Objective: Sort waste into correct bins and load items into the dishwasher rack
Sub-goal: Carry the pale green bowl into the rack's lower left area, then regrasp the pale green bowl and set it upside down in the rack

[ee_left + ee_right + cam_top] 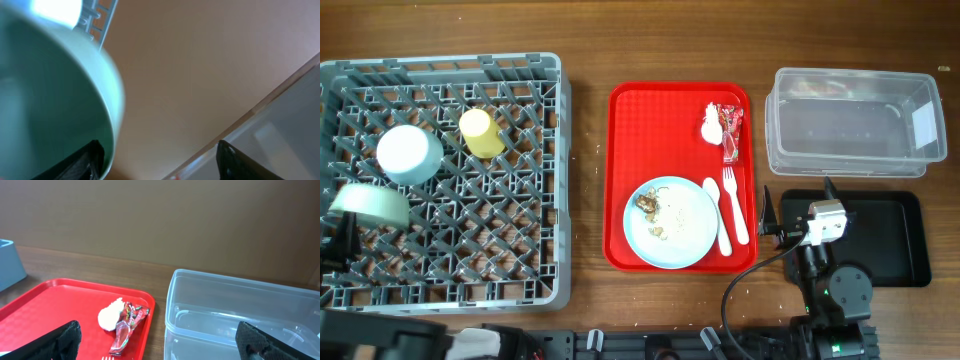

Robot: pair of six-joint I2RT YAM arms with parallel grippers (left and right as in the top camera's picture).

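The grey dishwasher rack (550, 180) holds the yellow-green cup (480, 132), one upturned pale bowl (410, 153) and a second pale bowl (370, 203) at its left edge. My left gripper (342, 235) is at that second bowl. In the left wrist view its fingers (157, 160) are wide apart, with the bowl's rim (50, 90) beside the left finger. On the red tray lie the paper wad (711, 125), the snack wrapper (730, 130), the plate (685, 235) with food scraps (648, 203), the spoon (717, 215) and the fork (735, 205). My right gripper (798, 200) is open and empty between tray and clear tub (855, 120).
The black tray (890, 240) lies under my right arm, in front of the clear tub. The right wrist view shows the wad (110, 315), wrapper (127, 325), red tray (60, 300), tub (240, 310), my open fingers (157, 340) and a rack corner (7, 262).
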